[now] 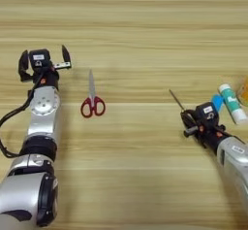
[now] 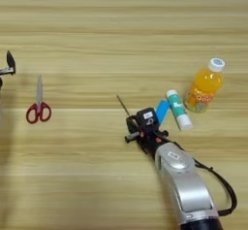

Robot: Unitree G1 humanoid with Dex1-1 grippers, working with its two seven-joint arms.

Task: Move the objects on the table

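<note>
- Nearest the lens, at about 5 o'clock, the right gripper [image 2: 138,127] sits low over the table [image 2: 121,25], right at the handle end of the thin screwdriver [image 2: 123,105], whose shaft pokes out toward 11 o'clock. Its fingers have closed on the handle; the handle itself is hidden beneath it.
- Risk there: if the hold is only partial, lifting could let the slim tool pivot or slip out and roll across the smooth wood.
- Just beside that gripper, toward 2 o'clock, lie the small blue block [image 2: 162,111] and the white glue stick [image 2: 178,109], apparently touching each other. A sideways sweep of the wrist could knock either, and the glue stick, lying on its side, looks likely to roll.
- Further out at 2 o'clock, the orange-drink bottle [image 2: 205,87] stands upright near the glue stick; being tall and narrow, it seems the easiest thing to topple if anything is pushed into it.
- At 9 o'clock, the left gripper [image 1: 44,61] hovers with its fingers spread wide and holding nothing.
- Red-handled scissors [image 1: 92,101] lie flat just right of that arm, blades closed and pointing to 12 o'clock; a careless forearm swing could skid them.
</note>
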